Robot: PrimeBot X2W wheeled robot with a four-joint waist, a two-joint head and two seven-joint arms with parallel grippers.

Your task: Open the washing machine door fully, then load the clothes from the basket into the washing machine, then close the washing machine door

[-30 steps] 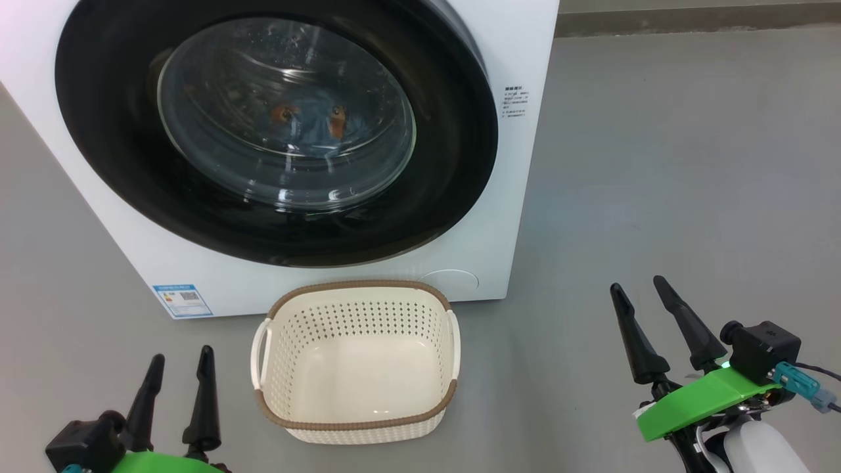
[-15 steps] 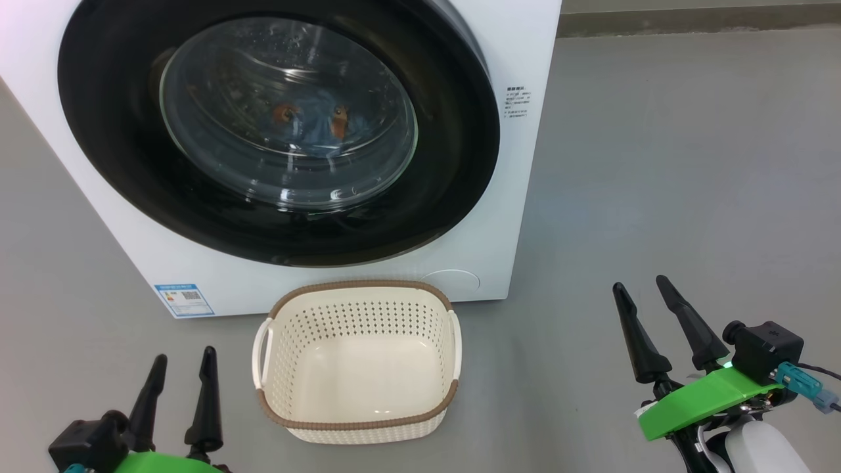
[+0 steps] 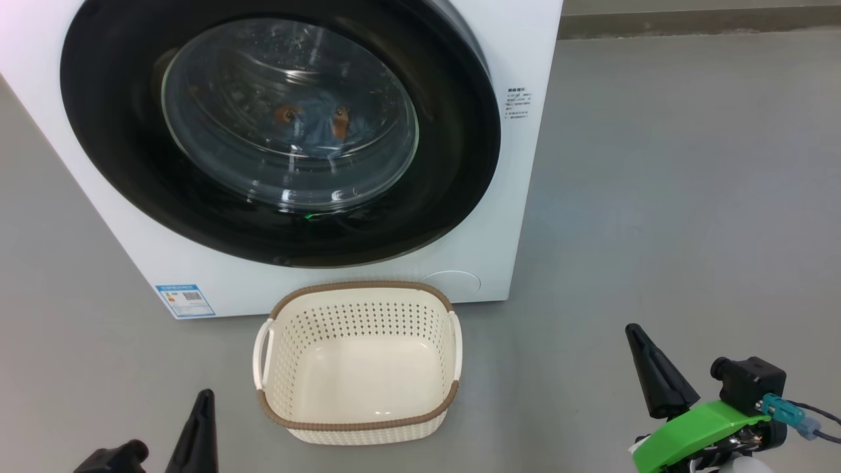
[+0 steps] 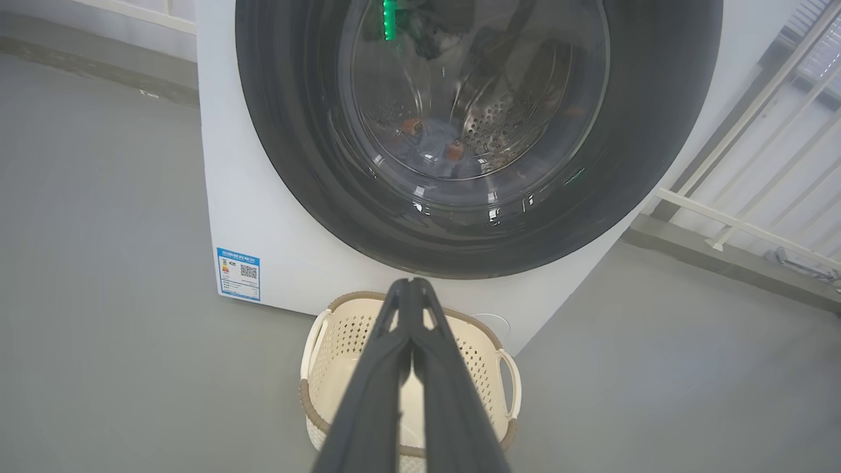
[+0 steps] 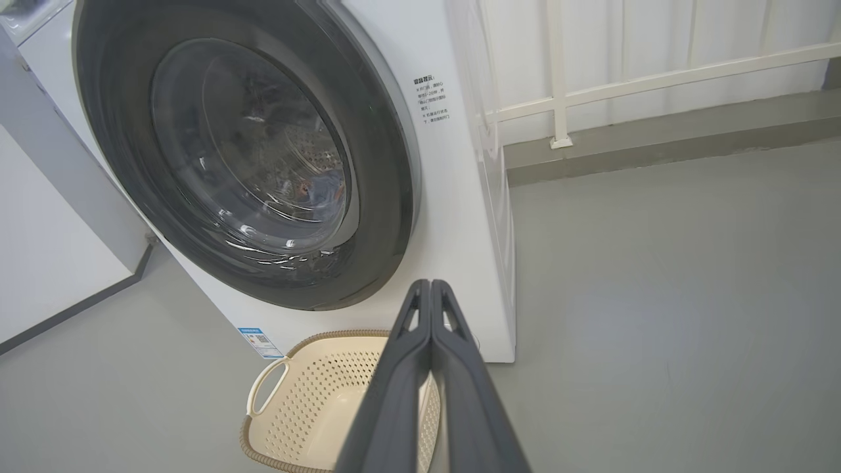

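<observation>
- Cream basket (image 3: 358,286) is seen empty; clothes (image 3: 314,125) are seen beyond it, behind the washing machine door (image 3: 460,164).
- Left gripper (image 4: 412,286), right gripper (image 5: 430,286): pinched together, empty; flush latching is best confirmed.

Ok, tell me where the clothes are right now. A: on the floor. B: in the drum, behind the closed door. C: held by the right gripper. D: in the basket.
B: the blue clothes show through the glass of the shut washing machine door, and the basket is empty.
</observation>
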